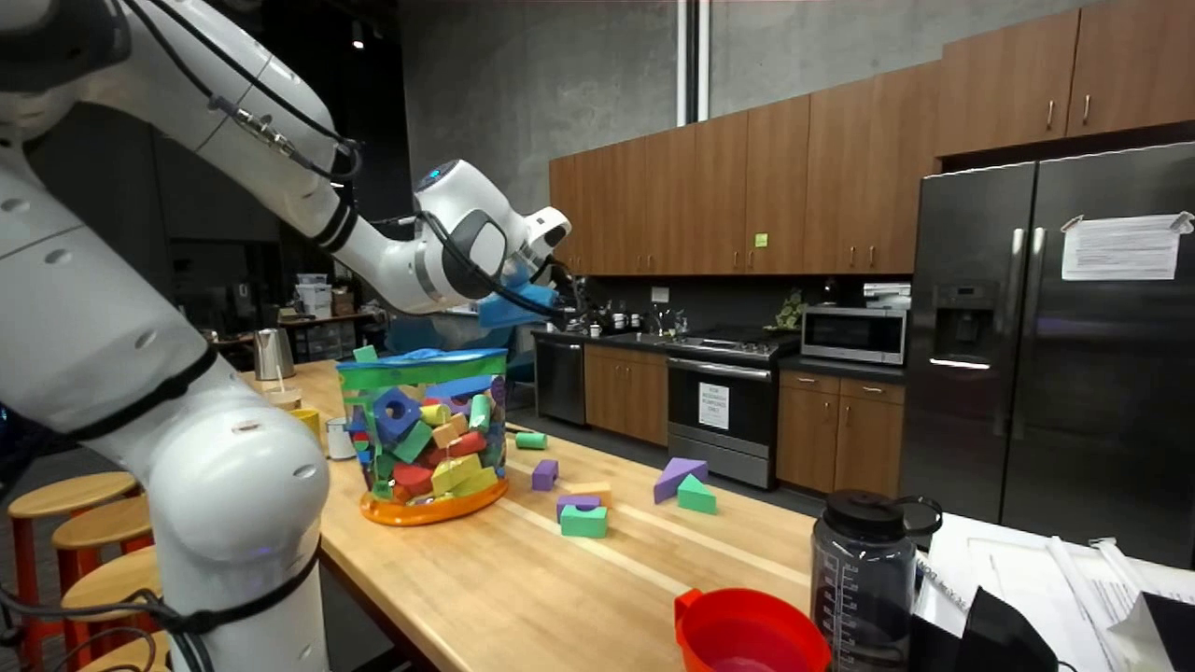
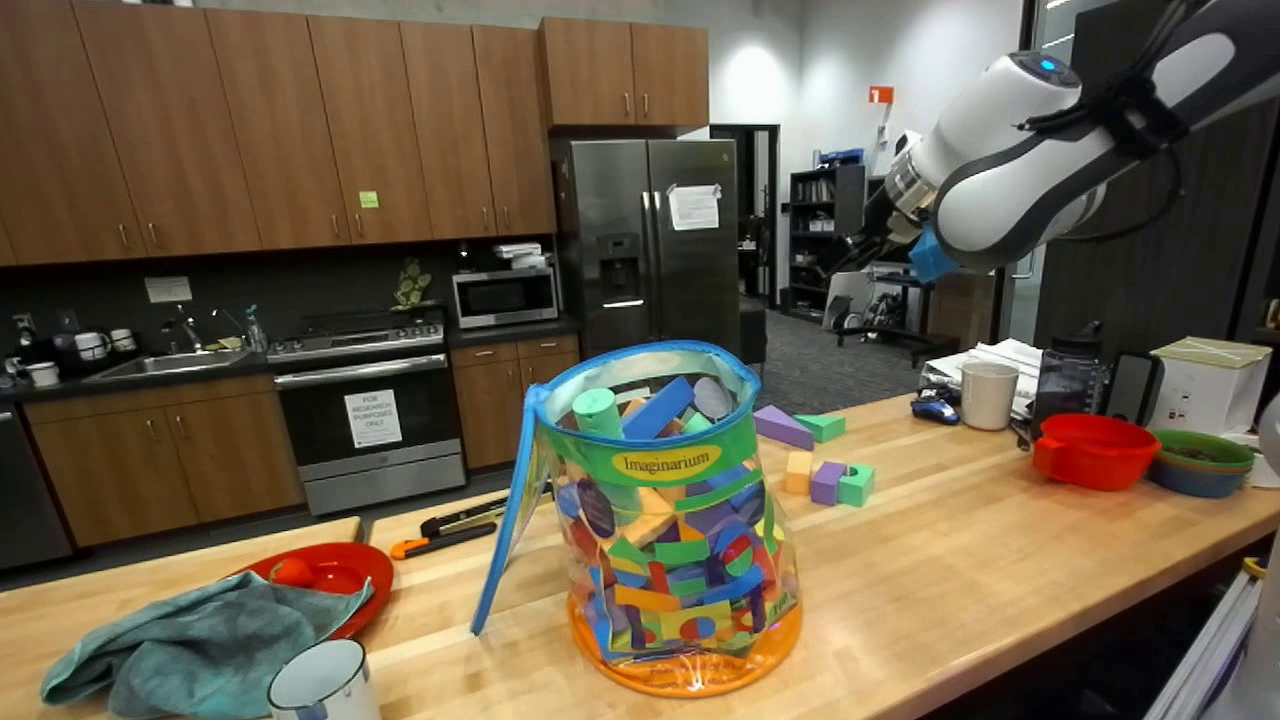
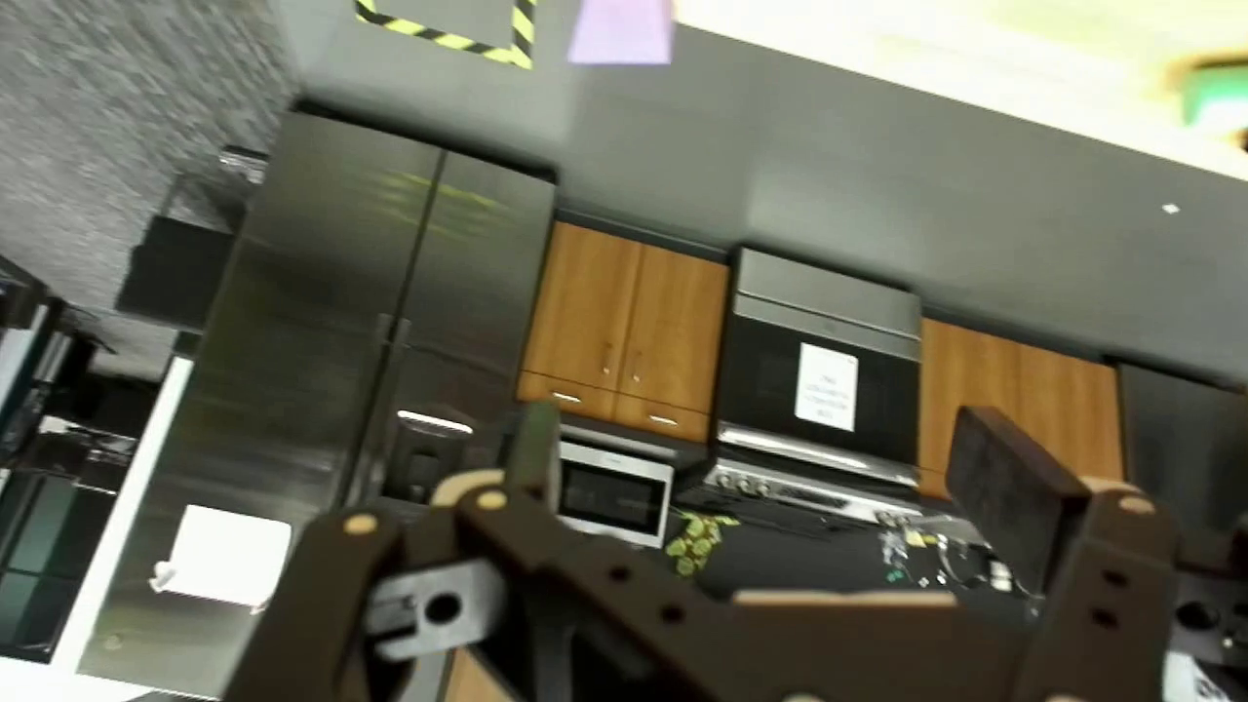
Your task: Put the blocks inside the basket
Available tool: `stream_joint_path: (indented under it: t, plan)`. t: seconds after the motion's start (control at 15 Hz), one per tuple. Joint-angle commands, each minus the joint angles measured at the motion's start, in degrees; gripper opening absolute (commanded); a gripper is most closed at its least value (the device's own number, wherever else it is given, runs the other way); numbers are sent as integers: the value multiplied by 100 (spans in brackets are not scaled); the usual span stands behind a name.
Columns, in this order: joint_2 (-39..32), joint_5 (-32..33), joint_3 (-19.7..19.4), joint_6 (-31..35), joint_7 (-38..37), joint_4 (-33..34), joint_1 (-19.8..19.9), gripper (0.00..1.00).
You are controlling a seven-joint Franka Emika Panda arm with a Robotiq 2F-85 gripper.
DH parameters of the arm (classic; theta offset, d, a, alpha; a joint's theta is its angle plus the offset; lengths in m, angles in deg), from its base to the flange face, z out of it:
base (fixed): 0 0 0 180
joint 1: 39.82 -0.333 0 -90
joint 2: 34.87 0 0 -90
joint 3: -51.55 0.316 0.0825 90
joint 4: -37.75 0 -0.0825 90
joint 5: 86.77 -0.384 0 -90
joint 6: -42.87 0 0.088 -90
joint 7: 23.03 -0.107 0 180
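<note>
See-through basket [image 2: 665, 462] on wooden table [image 2: 980, 560] — packed with blocks [image 2: 655, 408] in blue, green, purple, orange, yellow and red; blue-edged lid [image 2: 499, 535] hanging open. Loose blocks [image 1: 583, 525] lie right of the basket in both exterior views. Gripper [image 3: 775, 468]: spread wide, well above table height. In an exterior view, at right: red bowl [image 2: 1095, 465]; green bowl [image 2: 1200, 441] nested in blue bowl [image 2: 1195, 483] — dark contents, indistinct. At left: red plate [image 2: 350, 562] holds small red object [image 2: 292, 572], cloth [image 2: 210, 640] across its edge.
</note>
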Motion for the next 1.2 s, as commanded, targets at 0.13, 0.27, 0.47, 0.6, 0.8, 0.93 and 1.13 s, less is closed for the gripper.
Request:
stream_joint_path:
  t: [0.13,0.27,0.47,0.6,0.8,0.93,1.13]
  plan:
    - [119,1308,1113,-1267,-496,441,1795,100]
    - [28,1678,1076,-1811,-576,596,1741,100]
    - [-37,1774,771,-1675,-704,516,1392,100]
    - [-31,1830,720,-1673,-753,503,1340,100]
    - [-30,1835,706,-1672,-751,500,1334,100]
    - [-30,1834,703,-1672,-750,499,1331,100]
    - [68,2411,1061,-2287,-1017,597,1713,100]
